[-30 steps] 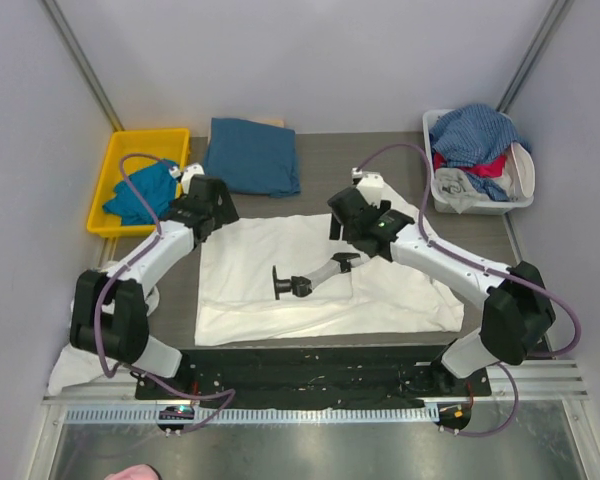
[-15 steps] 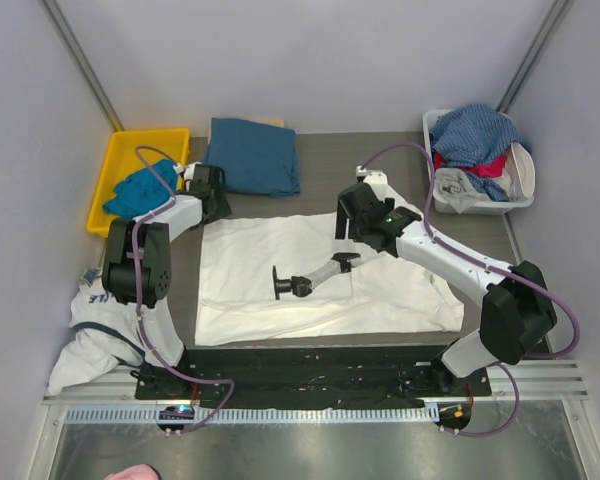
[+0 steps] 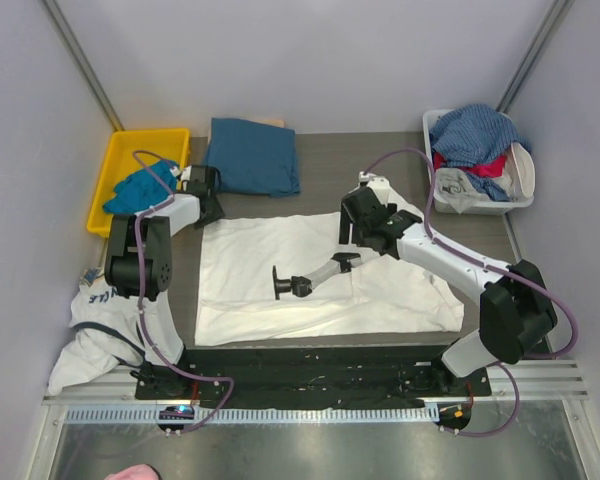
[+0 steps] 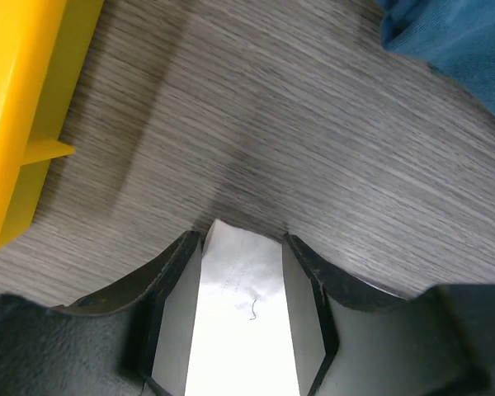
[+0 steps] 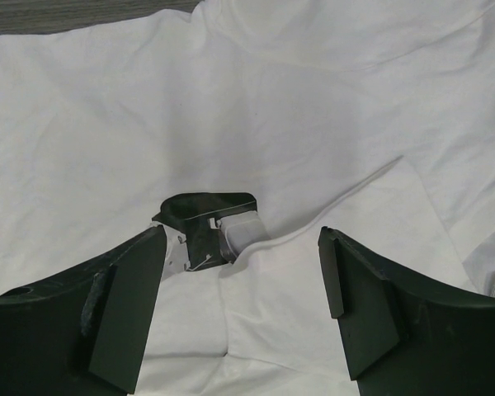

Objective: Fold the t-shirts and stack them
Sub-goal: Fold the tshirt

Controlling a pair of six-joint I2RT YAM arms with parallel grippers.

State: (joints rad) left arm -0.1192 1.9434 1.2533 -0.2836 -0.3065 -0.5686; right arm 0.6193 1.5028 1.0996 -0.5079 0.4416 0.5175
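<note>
The white t-shirt (image 3: pixel 320 290) lies spread across the middle of the table, black graphic marks (image 3: pixel 290 283) facing up. The dark blue t-shirt (image 3: pixel 252 155) lies folded at the back, seen in the left wrist view's upper right corner (image 4: pixel 454 41). My left gripper (image 3: pixel 210 207) sits low at the white shirt's far left corner. That corner (image 4: pixel 243 280) lies between its fingers (image 4: pixel 177 272), which stand a narrow gap apart. My right gripper (image 3: pixel 358 232) hovers open over the shirt's upper middle, above a raised fold (image 5: pixel 346 194) and a black mark (image 5: pixel 202 216).
A yellow bin (image 3: pixel 108 165) with teal cloth (image 3: pixel 140 190) stands at the back left, its wall (image 4: pixel 16 124) close to my left gripper. At the back right, a white basket (image 3: pixel 480 203) is heaped with clothes. Another white garment (image 3: pixel 95 325) hangs off the near left edge.
My left arm has drawn back and settled at the shirt's far left corner, its jaws narrowing around it. The right gripper shifted slightly toward the back right, still open.
</note>
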